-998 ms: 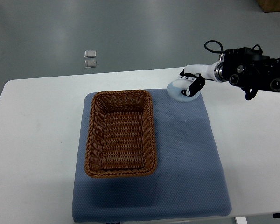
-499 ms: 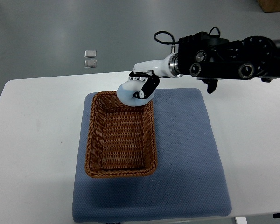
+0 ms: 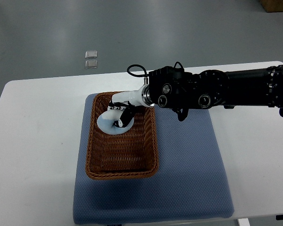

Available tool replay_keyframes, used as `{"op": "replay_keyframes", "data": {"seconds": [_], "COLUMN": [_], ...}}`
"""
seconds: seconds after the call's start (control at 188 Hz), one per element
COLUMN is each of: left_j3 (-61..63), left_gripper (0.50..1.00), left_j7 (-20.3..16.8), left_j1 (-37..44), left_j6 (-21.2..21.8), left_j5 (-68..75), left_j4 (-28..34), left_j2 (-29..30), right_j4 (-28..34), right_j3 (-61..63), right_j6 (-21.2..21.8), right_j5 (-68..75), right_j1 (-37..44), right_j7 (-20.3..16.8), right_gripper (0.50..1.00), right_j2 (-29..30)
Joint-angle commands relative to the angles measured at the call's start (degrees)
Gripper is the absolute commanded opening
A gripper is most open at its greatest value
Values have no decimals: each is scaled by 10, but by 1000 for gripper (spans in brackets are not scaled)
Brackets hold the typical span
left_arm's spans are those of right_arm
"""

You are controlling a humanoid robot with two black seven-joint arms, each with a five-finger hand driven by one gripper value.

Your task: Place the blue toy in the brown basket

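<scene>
My right hand [image 3: 119, 115] reaches in from the right edge and hangs over the far half of the brown wicker basket [image 3: 95, 160]. Its fingers are curled around a pale blue, rounded toy [image 3: 107, 123], which is held above the basket's inside. The basket stands on the left part of a blue mat [image 3: 188, 165]. The black forearm [image 3: 212, 89] crosses above the mat's far edge. No left arm shows in the picture.
The mat lies on a white table [image 3: 33, 141]. Two small clear squares [image 3: 91, 59] lie on the grey floor beyond the table's far edge. A brown box corner [image 3: 278, 4] shows at the top right.
My right hand has carried the toy leftward from the mat's far right corner, past the basket's far rim, to a spot over the basket's inside. The arm now stretches much further left.
</scene>
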Motion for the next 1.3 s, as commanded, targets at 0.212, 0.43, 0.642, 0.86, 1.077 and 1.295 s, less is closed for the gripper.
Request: {"op": "replay_keyframes", "data": {"seconds": [0.212,0.43,0.642,0.86,1.077,1.295], "left_j3": [0,-1,-1,-1,-2,-1], "left_gripper": [1000,1000,1000,1000,1000,1000], "left_j7": [0,0,0,0,0,0], "left_j1": [0,0,0,0,0,0], "left_j6": [0,0,0,0,0,0], "left_j5": [0,0,0,0,0,0], "left_j4": [0,0,0,1,1,1], "left_j2": [0,0,0,0,0,0], "right_j4": [-15,-26,-27,-27,-25,-29], "right_j3": [0,1,1,11,32,175], "right_j6": [-1,-1,0,7,8,-5], "right_j5": [-4,-3,-2,3,5,5], "right_j1": [-27,-38,-36,-27,3,-44], "right_j7": [1,2,1,0,1,19], "right_gripper": [574,797,856,883,889,889], "right_j2": [0,0,0,0,-32,-119]}}
